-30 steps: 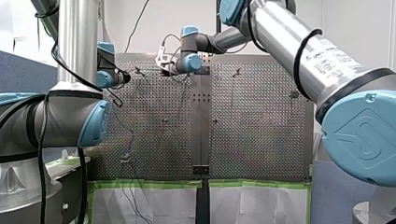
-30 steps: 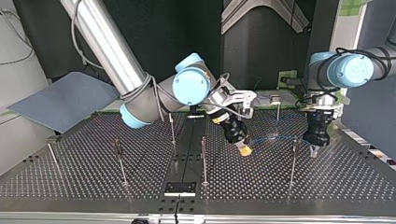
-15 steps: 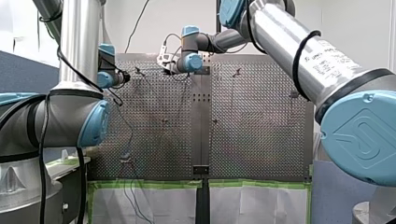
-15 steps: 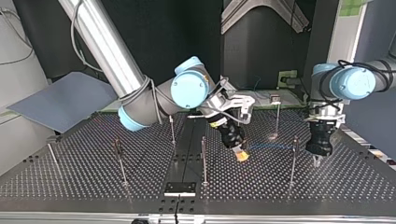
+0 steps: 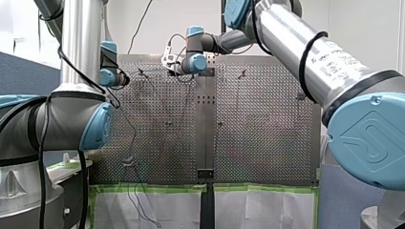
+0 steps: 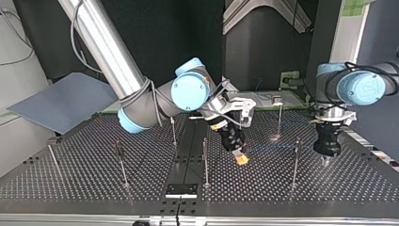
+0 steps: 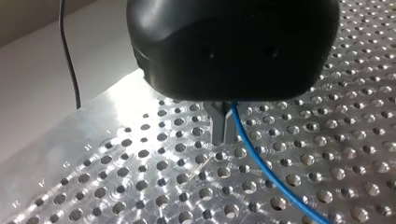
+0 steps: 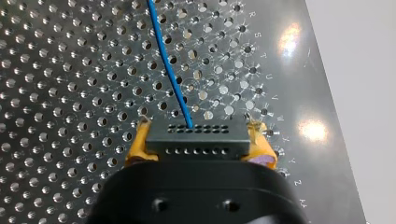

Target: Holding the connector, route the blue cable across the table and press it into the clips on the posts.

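Over the perforated metal table [image 6: 263, 188], clamped the dark rectangular connector [image 8: 196, 142] between the yellow pads [image 8: 140, 142] of my right gripper [image 8: 198, 127]; pinched the thin blue cable [image 7: 261, 163] in my left gripper [image 7: 220, 137]. Judged mid-routing; next called for lowering it into the slim metal post [image 6: 295, 165] clip.

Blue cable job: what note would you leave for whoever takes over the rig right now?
Right gripper: shut on the black connector, a yellow pad at each side.
Left gripper: fingers together on the cable, above the table.
The cable hangs between the two grippers, near a post.
Done: connector and cable gripped.
Left: no clip visibly holds the cable, so it has to be pressed into the clips.
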You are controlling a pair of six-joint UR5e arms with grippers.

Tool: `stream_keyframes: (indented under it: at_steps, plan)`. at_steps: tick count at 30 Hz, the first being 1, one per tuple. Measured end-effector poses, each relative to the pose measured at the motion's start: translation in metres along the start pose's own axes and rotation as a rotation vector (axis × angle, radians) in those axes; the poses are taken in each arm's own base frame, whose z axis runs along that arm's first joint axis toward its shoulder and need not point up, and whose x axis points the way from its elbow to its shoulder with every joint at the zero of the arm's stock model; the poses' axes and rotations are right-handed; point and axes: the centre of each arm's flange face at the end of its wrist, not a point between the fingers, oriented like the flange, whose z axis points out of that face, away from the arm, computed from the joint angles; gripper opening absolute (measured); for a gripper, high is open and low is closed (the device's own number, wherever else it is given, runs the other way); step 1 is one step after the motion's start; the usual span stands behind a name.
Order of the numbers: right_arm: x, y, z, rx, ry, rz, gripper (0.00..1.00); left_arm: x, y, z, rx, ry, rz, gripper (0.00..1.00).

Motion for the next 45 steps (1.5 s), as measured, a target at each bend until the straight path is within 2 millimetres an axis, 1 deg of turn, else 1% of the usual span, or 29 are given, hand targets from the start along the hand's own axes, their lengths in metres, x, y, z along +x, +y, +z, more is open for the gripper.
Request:
stream_keyframes:
  at_steps: [1,2,3,4,5,6,7,12,16,20,28,35,38,41,45]
  plan:
    - [0.0,0.0,0.0,-0.001,0.0,0.0,0.0,-0.001,-0.002,-0.001,-0.002,0.003,0.006,0.25]
    - [0.0,0.0,0.0,-0.001,0.0,0.0,0.0,-0.002,-0.004,-0.004,-0.005,0.006,0.015,0.44]
    - [0.0,0.0,0.0,-0.001,0.0,0.0,0.0,-0.003,-0.006,-0.006,-0.009,0.007,0.022,0.44]
    - [0.0,0.0,0.0,-0.002,0.0,0.0,0.0,-0.004,-0.008,-0.008,-0.014,0.006,0.03,0.75]
    - [0.0,0.0,0.0,-0.003,0.0,-0.001,0.0,-0.007,-0.01,-0.011,-0.021,0.006,0.041,0.85]
    - [0.0,0.001,0.0,-0.005,0.0,-0.001,0.0,-0.008,-0.012,-0.014,-0.028,0.004,0.049,0.85]
    - [0.0,0.001,0.0,-0.007,0.001,-0.002,0.0,-0.01,-0.014,-0.016,-0.034,0.002,0.057,1.0]
    - [0.0,0.001,0.0,-0.014,0.001,-0.006,0.0,-0.021,-0.026,-0.031,-0.072,-0.009,0.101,1.0]
    - [0.0,0.001,0.0,-0.016,0.001,-0.008,0.0,-0.022,-0.031,-0.046,-0.098,0.004,0.136,1.0]
    - [-0.001,-0.001,-0.001,-0.015,0.0,-0.009,0.0,-0.016,-0.038,-0.066,-0.095,0.053,0.165,1.0]
    - [-0.001,-0.001,-0.002,-0.03,-0.001,-0.022,0.0,0.001,-0.056,-0.104,-0.064,0.155,0.165,1.0]
    - [0.0,0.001,-0.003,-0.056,-0.001,-0.026,0.0,0.015,-0.065,-0.148,-0.095,0.227,0.187,1.0]
    - [0.0,0.002,-0.003,-0.066,0.001,-0.027,0.0,0.014,-0.072,-0.161,-0.084,0.24,0.2,1.0]
    - [0.0,0.002,-0.003,-0.07,0.001,-0.027,0.0,0.009,-0.083,-0.166,-0.044,0.228,0.211,1.0]
    - [0.0,0.002,-0.003,-0.071,0.002,-0.028,0.0,-0.002,-0.102,-0.166,0.03,0.19,0.219,1.0]
